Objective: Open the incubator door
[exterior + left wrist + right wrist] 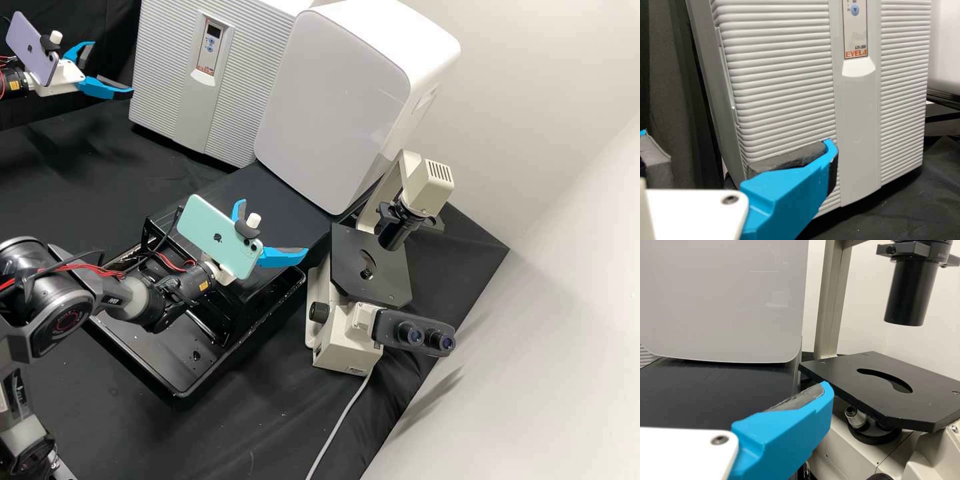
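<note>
Plainly, the ridged incubator door (pixel 163 73) is closed, beside the white cabinet (pixel 333 93). Best hook one fingertip behind its side edge (pixel 732 106), then swing it in a slow arc. The left gripper (pixel 112 68) is spread near it, the right gripper (pixel 274 227) spread too.

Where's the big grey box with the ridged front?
At the top of the high view, the grey ridged box stands just left of the rounded white cabinet.
</note>
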